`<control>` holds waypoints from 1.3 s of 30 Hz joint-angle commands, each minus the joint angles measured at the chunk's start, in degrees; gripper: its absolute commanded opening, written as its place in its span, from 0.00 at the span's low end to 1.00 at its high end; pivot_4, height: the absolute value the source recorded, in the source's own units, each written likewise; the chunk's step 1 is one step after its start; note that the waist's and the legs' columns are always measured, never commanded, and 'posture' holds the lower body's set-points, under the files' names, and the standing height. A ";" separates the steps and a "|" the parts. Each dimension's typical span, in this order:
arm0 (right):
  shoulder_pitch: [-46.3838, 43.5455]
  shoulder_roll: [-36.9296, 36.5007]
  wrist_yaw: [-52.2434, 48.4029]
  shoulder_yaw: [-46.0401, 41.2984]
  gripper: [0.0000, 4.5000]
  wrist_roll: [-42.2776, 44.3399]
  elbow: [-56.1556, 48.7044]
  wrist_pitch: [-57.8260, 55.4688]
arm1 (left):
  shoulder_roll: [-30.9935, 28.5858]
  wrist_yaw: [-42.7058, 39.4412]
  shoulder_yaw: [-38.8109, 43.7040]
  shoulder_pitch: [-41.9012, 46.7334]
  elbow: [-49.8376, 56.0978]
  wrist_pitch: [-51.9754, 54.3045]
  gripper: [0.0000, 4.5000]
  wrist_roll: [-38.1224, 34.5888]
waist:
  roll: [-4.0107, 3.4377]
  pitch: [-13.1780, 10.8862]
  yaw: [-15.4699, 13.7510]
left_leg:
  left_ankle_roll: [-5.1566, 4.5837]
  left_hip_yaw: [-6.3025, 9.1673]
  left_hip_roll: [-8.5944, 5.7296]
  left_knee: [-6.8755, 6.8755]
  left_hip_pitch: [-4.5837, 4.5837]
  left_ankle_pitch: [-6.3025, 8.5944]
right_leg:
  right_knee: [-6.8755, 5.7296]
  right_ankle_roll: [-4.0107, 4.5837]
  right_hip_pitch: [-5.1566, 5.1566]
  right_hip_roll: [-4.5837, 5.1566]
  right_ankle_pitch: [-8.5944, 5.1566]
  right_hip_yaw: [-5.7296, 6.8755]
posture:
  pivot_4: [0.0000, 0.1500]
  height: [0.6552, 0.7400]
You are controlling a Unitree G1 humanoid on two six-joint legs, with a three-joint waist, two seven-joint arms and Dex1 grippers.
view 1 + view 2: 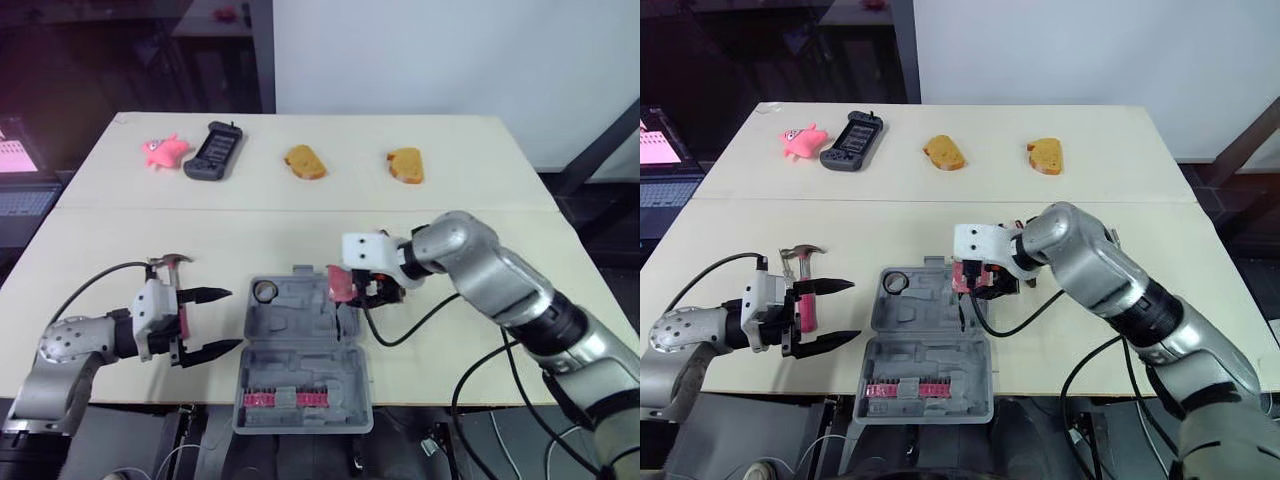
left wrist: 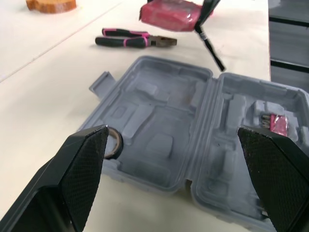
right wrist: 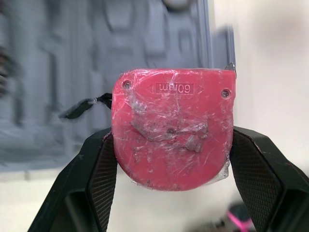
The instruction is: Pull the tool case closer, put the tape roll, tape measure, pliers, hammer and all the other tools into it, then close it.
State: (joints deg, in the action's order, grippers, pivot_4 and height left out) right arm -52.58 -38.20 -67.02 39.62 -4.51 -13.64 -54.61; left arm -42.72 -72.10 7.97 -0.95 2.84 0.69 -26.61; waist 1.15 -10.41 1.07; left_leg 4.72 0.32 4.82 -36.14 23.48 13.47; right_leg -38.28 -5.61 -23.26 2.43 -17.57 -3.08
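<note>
Centre frame, the right claw (image 3: 172, 145) clamps the tape measure (image 3: 171, 121) above the open tool case's (image 1: 300, 350) edge. Lower left, the left claw (image 1: 235, 319) gapes apart.

The pale bench (image 1: 450, 210) carries a row across the upper part of the frame: from left to right a pink toy (image 1: 165, 151), a black handheld device (image 1: 213, 151) and two pieces of bread (image 1: 304, 162) (image 1: 405, 165). At lower centre the grey tool case (image 1: 300, 350) lies open at the near edge. A hammer (image 1: 800, 253) lies at lower left, and pink-handled pliers (image 2: 135, 40) lie near the case.
</note>
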 commanded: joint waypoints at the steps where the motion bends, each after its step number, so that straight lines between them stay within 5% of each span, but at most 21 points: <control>1: -3.97 0.77 -0.80 6.30 0.64 -4.33 2.13 0.66 | -0.22 0.02 0.53 1.03 0.46 -0.74 1.00 -0.02 | 0.00 0.00 -0.03 | 0.00 0.02 0.00 -0.01 -0.01 0.00 | -0.07 0.00 -0.01 -0.01 0.00 0.01 | 1.00 1.00; 15: -6.99 9.39 0.30 12.00 0.64 -11.26 16.80 6.04 | -0.25 0.67 1.23 -0.60 2.31 -0.45 1.00 -0.40 | 0.00 0.00 0.03 | 0.00 0.01 0.01 0.00 -0.01 0.00 | -0.24 -0.02 -0.11 -0.02 0.01 0.01 | 1.00 1.00; 39: -4.78 12.96 0.00 10.55 0.64 -14.02 21.39 9.38 | -0.48 1.47 1.33 -1.84 3.84 0.00 1.00 -0.82 | 0.00 0.00 0.10 | 0.00 0.02 0.01 0.01 -0.02 0.00 | -0.28 -0.02 -0.11 -0.04 0.01 0.01 | 1.00 1.00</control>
State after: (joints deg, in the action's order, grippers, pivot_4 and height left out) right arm -56.95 -25.82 -66.99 52.22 -17.88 9.17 -45.42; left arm -42.57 -70.60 7.99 -2.56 4.78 0.77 -26.55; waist 1.15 -10.41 1.16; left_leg 4.72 0.34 4.83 -36.13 23.45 13.47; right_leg -38.56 -5.63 -23.37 2.39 -17.56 -3.07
